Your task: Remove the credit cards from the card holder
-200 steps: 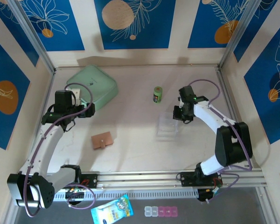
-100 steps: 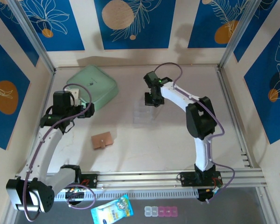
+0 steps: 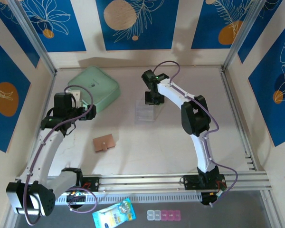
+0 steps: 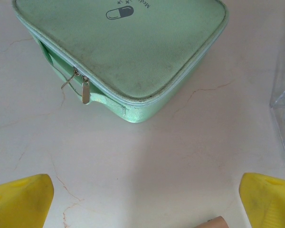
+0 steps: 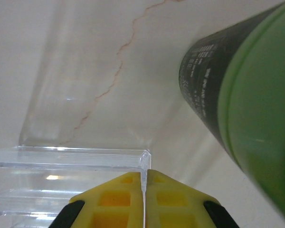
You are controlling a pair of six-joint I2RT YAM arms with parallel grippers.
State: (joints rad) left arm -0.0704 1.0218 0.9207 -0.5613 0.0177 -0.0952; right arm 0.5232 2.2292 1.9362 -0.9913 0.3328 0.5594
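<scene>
Card holder point(image 4: 217, 222) a cropped sliver at left-wrist view's bottom edge

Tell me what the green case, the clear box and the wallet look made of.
The green case: matte woven fabric, by its weave and piping, with metal zipper pulls. The clear box: hard glossy transparent plastic; the table shows through. The wallet: probably leather or imitation, tan; too small to tell.

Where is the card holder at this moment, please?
In the top view, the card holder lies left of centre, closer to the near edge than the mint-green case.
</scene>
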